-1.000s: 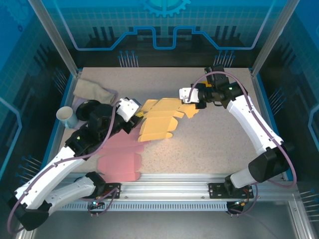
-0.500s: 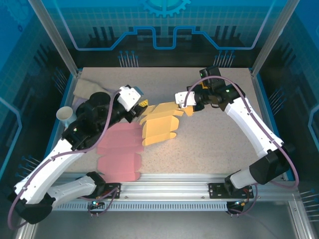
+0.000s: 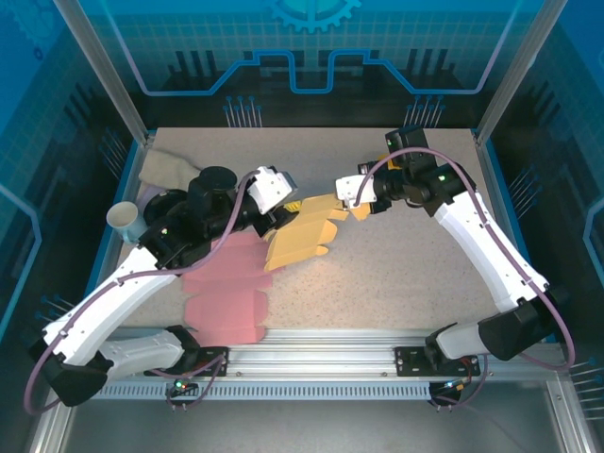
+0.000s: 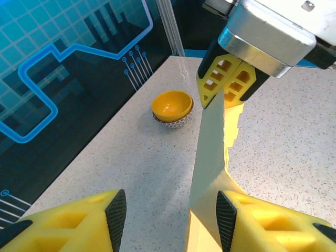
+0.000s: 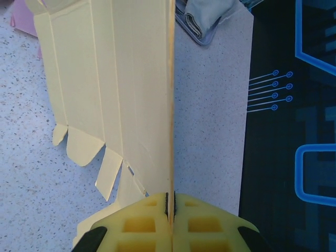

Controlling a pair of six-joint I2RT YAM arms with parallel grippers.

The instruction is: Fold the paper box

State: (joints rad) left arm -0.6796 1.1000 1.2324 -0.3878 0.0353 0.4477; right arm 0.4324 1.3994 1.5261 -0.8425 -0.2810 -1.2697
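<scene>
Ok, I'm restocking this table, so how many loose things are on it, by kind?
Paper box sheets: 2, yellow sheet and pink sheet
Bowls: 2, yellow bowl in patterned bowl
Cup: 1
Cloth: 1
Black dish: 1
Plate: 1
Total: at least 8

Pale cup (image 3: 125,220) at far left — grey cloth (image 3: 165,168) behind it; yellow bowl (image 4: 172,105) nested in patterned bowl (image 4: 176,123).

Left claw (image 4: 170,218) is half open, right claw (image 5: 170,198) pinched fully closed.
</scene>
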